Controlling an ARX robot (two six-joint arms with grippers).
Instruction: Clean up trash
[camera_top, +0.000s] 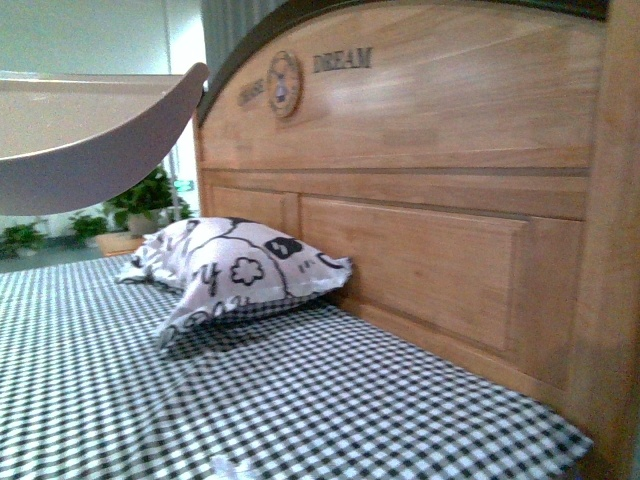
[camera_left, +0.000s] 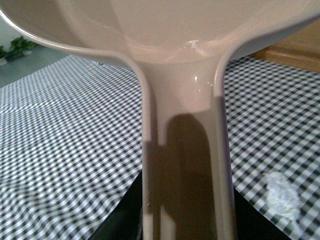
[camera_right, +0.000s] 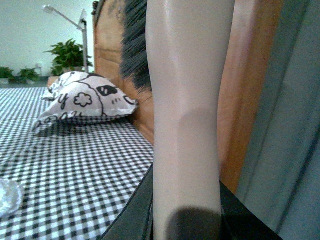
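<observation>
We have the left gripper (camera_left: 185, 227) clenched on the dustpan (camera_left: 170, 35). Dark jaw parts flank its handle on both sides at the edge of the left wrist view, and the handle runs straight out to the pan. In the front view the pan hangs high on the left, clear of the sheet (camera_top: 300, 400).

The right gripper (camera_right: 187, 222) is grasping the brush (camera_right: 187, 100) the same way, with dark jaw parts hugging the base of the pale handle. The brush stands upright. Its dark bristles (camera_right: 136, 45) show beside the handle's far end, with the headboard (camera_top: 430, 150) behind them.

Trash (camera_left: 282, 196): one white crumpled wad on the checked sheet. In the left wrist view it lies off to the side of the dustpan handle, apart from the pan and not in it. We also see a small white scrap at the bottom edge of the front view, cut off by the frame; we can't tell if it's the same wad. The right wrist view has a pale blurred thing on the sheet at the frame corner; we can't tell what it is.

The pillow (camera_top: 240, 265), white with black doodles, lies on the sheet with one corner up against the headboard. The headboard is wood and carries the lettering "DREAM". Potted plants (camera_top: 150, 200) stand beyond the bed's far edge.
</observation>
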